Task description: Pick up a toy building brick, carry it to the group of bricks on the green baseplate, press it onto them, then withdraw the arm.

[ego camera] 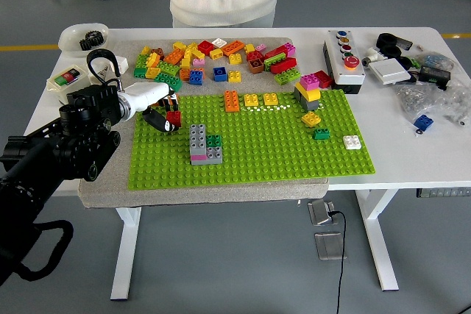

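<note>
Fingers of the left robot hand (163,117) pinch a small red plastic brick (174,117) above the green studded baseplate (250,159), left of the grey brick stack (200,143). Being rigid, light and smooth-sided, it probably suits a side pinch.

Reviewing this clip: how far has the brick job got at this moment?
Done: the left hand has grasped a red brick. In hand: it holds the brick over the left part of the green baseplate, short of the grey brick stack. Left: carrying it there, pressing it on, withdrawing the arm. The right arm is out of view.
</note>
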Controlling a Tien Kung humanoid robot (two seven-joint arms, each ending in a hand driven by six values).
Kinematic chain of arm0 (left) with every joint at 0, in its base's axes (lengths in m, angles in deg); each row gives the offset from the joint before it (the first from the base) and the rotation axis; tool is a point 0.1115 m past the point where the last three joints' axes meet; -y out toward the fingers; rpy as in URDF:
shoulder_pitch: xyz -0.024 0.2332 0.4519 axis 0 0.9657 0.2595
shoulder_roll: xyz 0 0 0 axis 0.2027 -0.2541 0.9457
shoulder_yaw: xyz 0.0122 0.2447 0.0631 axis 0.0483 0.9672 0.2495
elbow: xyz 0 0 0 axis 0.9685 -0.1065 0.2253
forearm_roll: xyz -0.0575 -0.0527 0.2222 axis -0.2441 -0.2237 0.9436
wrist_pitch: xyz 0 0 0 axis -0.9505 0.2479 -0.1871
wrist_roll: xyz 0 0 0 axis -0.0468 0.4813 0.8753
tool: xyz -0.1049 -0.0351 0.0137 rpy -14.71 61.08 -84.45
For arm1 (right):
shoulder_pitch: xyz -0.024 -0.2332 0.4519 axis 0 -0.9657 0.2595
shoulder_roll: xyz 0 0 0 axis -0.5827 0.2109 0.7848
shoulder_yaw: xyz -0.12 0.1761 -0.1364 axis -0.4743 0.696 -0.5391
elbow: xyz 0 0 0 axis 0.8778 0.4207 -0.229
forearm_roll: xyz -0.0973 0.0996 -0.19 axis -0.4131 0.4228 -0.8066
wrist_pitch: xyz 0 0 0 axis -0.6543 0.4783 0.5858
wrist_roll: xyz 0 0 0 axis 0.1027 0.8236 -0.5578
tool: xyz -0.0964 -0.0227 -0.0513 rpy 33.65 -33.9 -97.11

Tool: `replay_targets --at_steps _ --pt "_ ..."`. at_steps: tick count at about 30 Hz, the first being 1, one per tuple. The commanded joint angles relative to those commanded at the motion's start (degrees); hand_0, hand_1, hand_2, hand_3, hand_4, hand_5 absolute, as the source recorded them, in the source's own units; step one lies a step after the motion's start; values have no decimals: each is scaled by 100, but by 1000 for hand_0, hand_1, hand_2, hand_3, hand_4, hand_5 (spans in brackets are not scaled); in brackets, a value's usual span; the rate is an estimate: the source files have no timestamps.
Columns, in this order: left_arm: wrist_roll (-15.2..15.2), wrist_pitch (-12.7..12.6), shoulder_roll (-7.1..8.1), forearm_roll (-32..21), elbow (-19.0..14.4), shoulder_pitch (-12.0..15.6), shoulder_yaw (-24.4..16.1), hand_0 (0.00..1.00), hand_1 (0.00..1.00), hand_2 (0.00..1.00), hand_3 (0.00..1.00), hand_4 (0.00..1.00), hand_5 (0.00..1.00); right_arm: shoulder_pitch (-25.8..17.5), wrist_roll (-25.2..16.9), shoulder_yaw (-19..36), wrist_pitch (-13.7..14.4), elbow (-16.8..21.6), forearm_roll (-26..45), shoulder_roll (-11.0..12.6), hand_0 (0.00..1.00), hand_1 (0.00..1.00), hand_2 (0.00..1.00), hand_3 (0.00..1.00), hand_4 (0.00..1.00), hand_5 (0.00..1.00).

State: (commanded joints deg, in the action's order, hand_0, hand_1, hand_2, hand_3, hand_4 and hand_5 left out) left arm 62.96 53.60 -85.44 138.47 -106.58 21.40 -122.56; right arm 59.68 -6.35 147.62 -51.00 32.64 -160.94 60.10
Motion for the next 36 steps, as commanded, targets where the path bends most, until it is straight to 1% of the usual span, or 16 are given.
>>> replay_targets --at_steps 5,6,11,12,17,18,25,36 --pt "-3 -80 -3 0 11 -1 5 711 661 572 566 781 267 0 1 4 -1 0 -9 1 744 639 681 634 852 563" --pt "-6 -95 -5 0 13 -2 5 681 617 565 558 686 278 1 1 7 -1 0 -10 1 744 638 681 635 852 563" --pt "-9 -136 -15 0 12 -8 -2 681 617 565 558 686 278 6 1 13 0 0 -8 1 744 638 681 635 852 563" --pt "-10 -141 -17 0 12 -9 -2 646 599 559 556 643 282 6 1 15 -1 0 -7 1 745 640 681 634 852 562" --pt "-8 -159 -17 0 17 -3 8 646 599 559 556 643 282 9 -1 23 2 0 -6 1 745 640 681 634 852 562" --pt "-5 -163 -17 0 20 -2 16 624 584 556 555 609 288 9 0 24 1 0 -7 1 745 640 681 635 851 559" --pt "7 -166 -14 0 1 10 -2 622 579 555 552 601 288 8 0 33 6 0 -4 1 745 640 681 635 851 558" --pt "3 -133 -3 0 -174 14 -228 619 578 555 556 597 275 15 1 47 15 0 11 1 744 639 681 634 851 558"
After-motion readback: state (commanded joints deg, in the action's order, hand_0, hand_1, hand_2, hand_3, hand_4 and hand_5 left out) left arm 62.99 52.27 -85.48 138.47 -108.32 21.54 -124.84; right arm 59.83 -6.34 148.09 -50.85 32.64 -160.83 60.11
